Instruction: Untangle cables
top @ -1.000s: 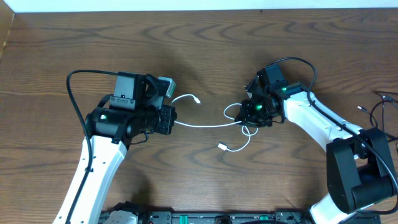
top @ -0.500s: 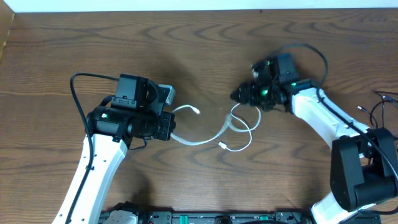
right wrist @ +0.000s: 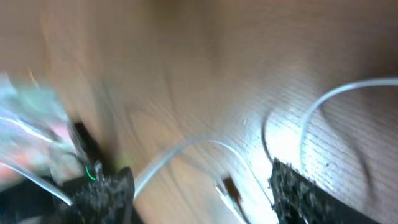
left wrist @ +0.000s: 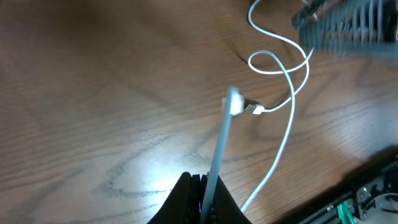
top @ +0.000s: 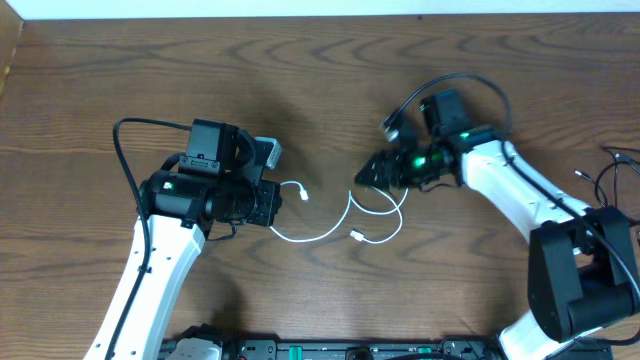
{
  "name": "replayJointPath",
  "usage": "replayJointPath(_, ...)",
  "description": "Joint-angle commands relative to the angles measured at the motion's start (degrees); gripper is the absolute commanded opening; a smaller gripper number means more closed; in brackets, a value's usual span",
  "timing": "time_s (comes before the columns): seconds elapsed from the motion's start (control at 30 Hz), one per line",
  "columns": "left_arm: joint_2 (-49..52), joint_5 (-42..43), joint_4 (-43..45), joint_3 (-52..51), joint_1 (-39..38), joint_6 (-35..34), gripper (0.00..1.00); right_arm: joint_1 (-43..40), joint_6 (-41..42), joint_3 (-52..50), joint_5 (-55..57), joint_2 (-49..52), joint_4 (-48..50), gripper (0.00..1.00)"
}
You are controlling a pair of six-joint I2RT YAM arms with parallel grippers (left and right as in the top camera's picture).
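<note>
Overhead: white cable [top: 322, 231] lies mid-table as one slack run. It sags toward 6 o'clock, then climbs into a small pile of loops [top: 385, 205] at its 3 o'clock end. One plug [top: 303, 195] sticks out on a short tail at the 9 o'clock end. The other plug [top: 355, 236] rests on the table [top: 320, 80] at 6 o'clock of the loops.

Left gripper [top: 272, 203] sits at 9 o'clock of the cable. Left wrist view shows its fingers pressed together on the cable just behind that tail, so I read it as the anchor. Pinning one end gives the other arm something to pull against.

Right gripper [top: 363, 175] is at 11 o'clock of the loops, just beside them. Right wrist view is motion-blurred, but both fingers [right wrist: 99, 193] sit at opposite frame edges, so it's spread. White strands arc between them and nothing looks clamped. Can't tell whether it touches the cable.

Black cable: a thin one lies bunched at the right edge of the table. The other black lines visible are the thick arm wires.

Judgement: the white run is mostly laid out and the loop pile is the remaining knot. A sensible next move is the right gripper closing on a single strand there. The risk is grabbing two strands at once and cinching the loops tighter.
</note>
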Motion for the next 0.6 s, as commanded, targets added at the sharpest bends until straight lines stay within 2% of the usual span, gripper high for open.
replayJointPath(0.0, 0.33, -5.92, 2.16, 0.35, 0.15, -0.17, 0.07, 3.10, -23.12, 0.37, 3.63, -1.01, -4.35, 0.68)
replayJointPath(0.03, 0.33, -7.72, 3.50, 0.37, 0.15, -1.20, 0.07, 4.24, -27.19, 0.35, 7.58, -1.01, -5.29, 0.68)
replayJointPath(0.13, 0.20, -6.97, 5.95, 0.39, 0.20, -1.64, 0.08, 5.68, -30.67, 0.33, 12.52, -1.01, -4.90, 0.70)
replayJointPath(0.57, -6.08, 6.99, 14.67, 2.05, 0.20, -3.15, 0.07, 9.81, -30.64, 0.31, 16.24, -0.98, 1.75, 0.70)
